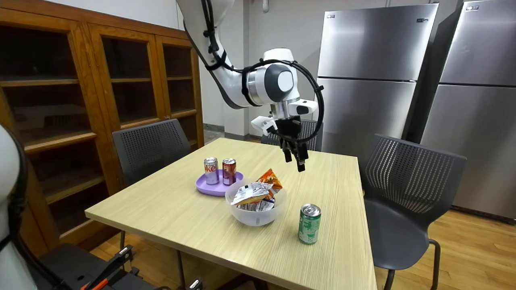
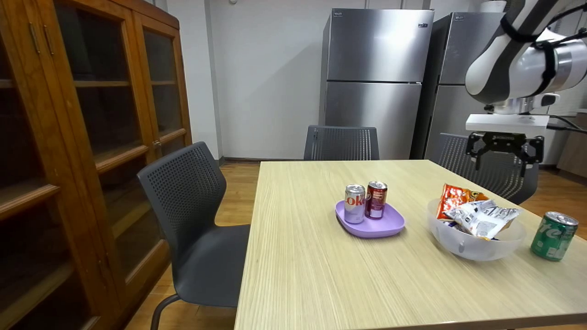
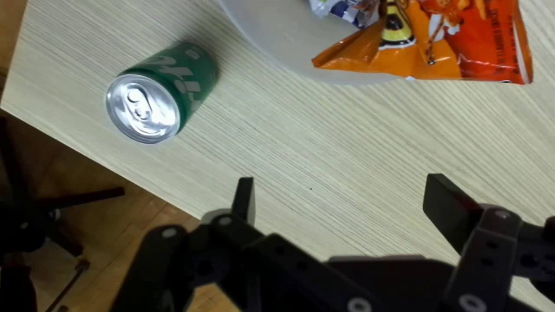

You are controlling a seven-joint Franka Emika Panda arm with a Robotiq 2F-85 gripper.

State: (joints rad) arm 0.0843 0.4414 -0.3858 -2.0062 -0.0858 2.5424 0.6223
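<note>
My gripper (image 3: 340, 178) stands open above the table (image 1: 330, 181), nothing between its fingertips. In both exterior views it hangs well clear of the tabletop. A green soda can (image 3: 190, 78) stands upright, up and left of the jaws in the wrist view. Above them there is a translucent bowl (image 3: 277, 47) with snack bags, among them an orange bag (image 3: 485, 43) that sticks out over the rim. A silver bag (image 1: 253, 191) lies on top of the pile. Beyond the bowl, a silver can (image 2: 354, 206) and a dark red can (image 2: 376, 201) stand on a purple plate (image 2: 371, 231).
Dark chairs (image 1: 411, 181) (image 2: 197, 229) stand round the table. A wooden glass-door cabinet (image 1: 88, 121) lines one side, and steel refrigerators (image 2: 376, 91) stand at the back. In the wrist view a table edge (image 3: 86, 158) runs beside the green can.
</note>
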